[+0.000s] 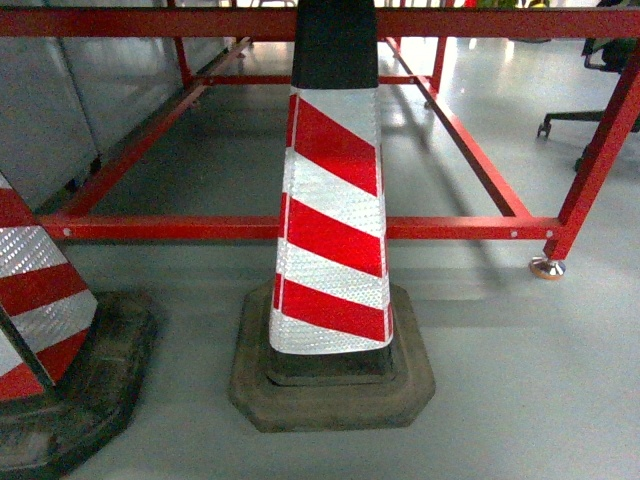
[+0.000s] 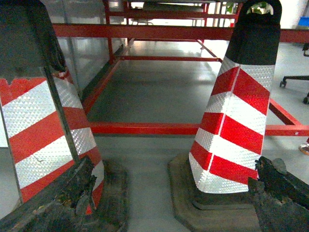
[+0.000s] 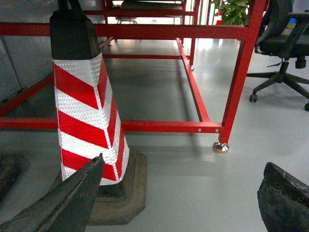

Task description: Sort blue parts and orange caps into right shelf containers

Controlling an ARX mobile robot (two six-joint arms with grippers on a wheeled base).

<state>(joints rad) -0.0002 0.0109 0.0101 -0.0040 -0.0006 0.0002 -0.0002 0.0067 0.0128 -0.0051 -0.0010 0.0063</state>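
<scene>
A red-and-white striped traffic cone (image 1: 333, 200) on its black rubber base stands squarely in front of the robot, with the lower rail of a red steel frame (image 1: 200, 228) running across just behind it and a second striped cone (image 1: 35, 300) to its left at the edge of the head view. No blue parts, orange caps or blue shelf crates appear in any of the three views, so the task's things lie somewhere outside the frames and sorting, by this evidence, is not under way; the robot seems to be in a travel or approach phase, low to the grey floor. The next move, judged from here, calls for steering the base around the central cone and bringing the shelf and its containers into sight before either arm reaches. The left gripper (image 2: 169, 203), seen from its own wrist camera, has its worn dark fingers (image 2: 58, 203) spread wide, one on each side of the picture, and nothing between them. The right gripper (image 3: 178, 203) is likewise spread wide, its fingers (image 3: 58, 203) framing the central cone's base and bare floor, gripping nothing; the fingertips are in view, well above the frame's bottom edge. An office chair (image 3: 285, 48) stands beyond the frame's right upright, well apart from the cone.
</scene>
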